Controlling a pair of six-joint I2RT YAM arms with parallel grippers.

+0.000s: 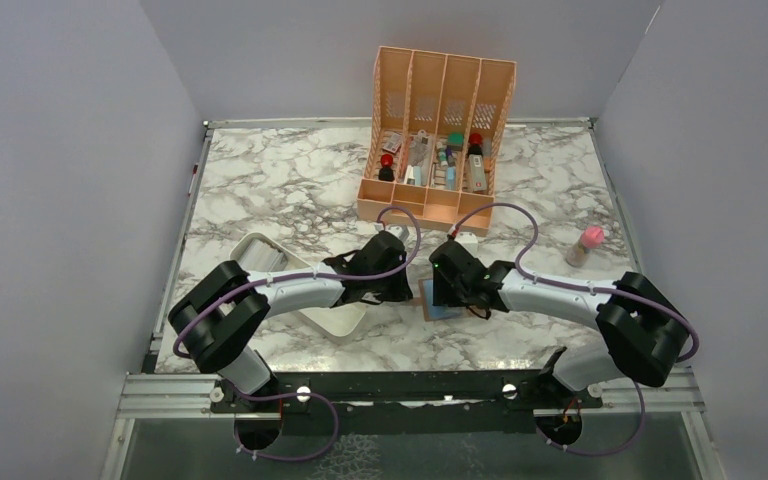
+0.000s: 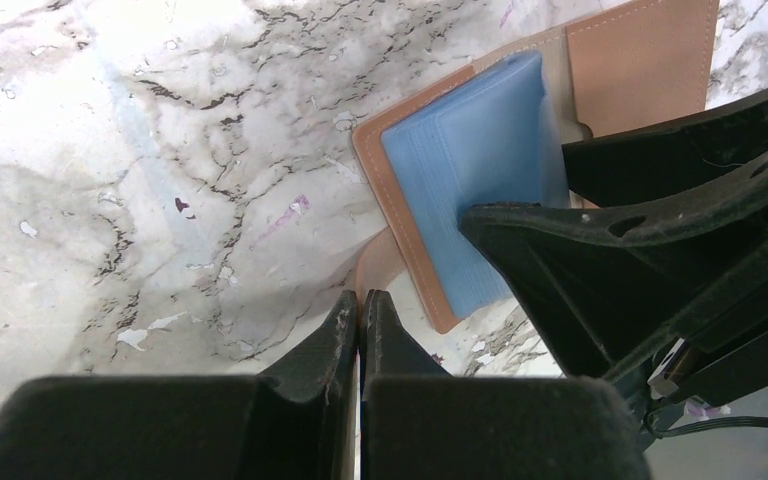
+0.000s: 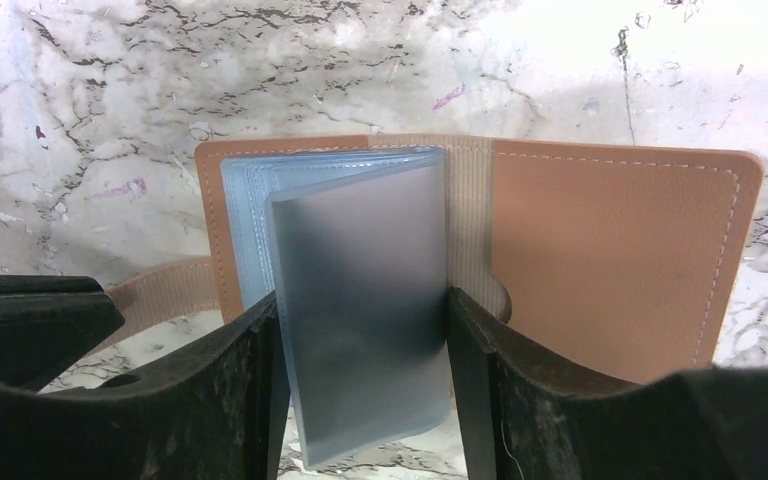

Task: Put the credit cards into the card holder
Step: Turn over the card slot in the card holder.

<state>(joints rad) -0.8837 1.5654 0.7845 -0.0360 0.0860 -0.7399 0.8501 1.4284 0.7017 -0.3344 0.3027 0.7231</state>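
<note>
Brown leather-look covers lie spread flat on the marble tabletop (image 1: pixel 290 190). This is the card holder (image 3: pixel 620 260), opened close to the near edge and right between the two arms. The left gripper (image 2: pixel 360 300) has its fingers pressed together on the end of the snap tab (image 2: pixel 380 268), which runs straight into their tips. That looks meant to anchor the holder so it cannot slide or fold shut.

The right gripper (image 3: pixel 362 298) sits over the pale blue stack of sleeves (image 2: pixel 470 160), its fingers spread wide to either side of one frosted leaf (image 3: pixel 355 330) that stands up off the stack. The leaf's edges lie at or against the fingers. Whether they actually squeeze it I cannot tell. Raising that leaf would open a pocket for a card, so I judge this to be preparation. No credit card shows at the holder.

Farther out, a white tray (image 1: pixel 260 250) rests under the left arm and a pink-capped bottle (image 1: pixel 585 245) stands to the right. The peach organizer (image 1: pixel 440 90) holds small items against the back, too small to identify.
</note>
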